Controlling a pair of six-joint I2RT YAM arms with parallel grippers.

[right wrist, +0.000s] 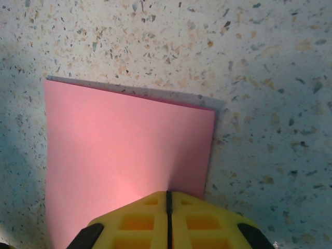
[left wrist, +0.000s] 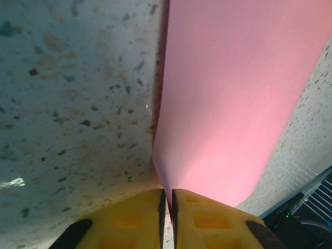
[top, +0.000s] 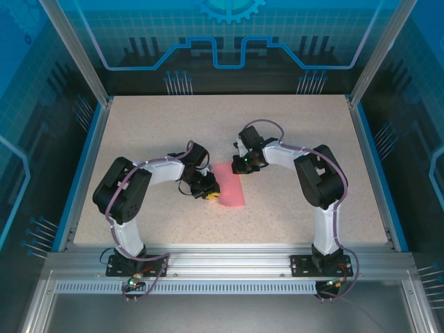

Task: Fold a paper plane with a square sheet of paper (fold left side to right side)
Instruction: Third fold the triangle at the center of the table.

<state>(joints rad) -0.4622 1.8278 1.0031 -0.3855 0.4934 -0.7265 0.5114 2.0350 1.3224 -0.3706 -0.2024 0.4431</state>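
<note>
The square sheet of paper [top: 231, 186], doubled into a narrow strip, is found mid-desk. The left gripper is closing on its left edge. The right gripper [right wrist: 168, 194] is held pressed together over its far end.

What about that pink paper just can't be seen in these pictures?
- Top view: the left gripper covers the left edge of the pink paper in part; the right gripper covers its far end.
- Left wrist view: the top edge cuts off the paper's far end; the left fingers hide its near tip.
- Right wrist view: the right fingers hide its near edge and whether they press it.
- Layer count: too thin to tell.
</note>
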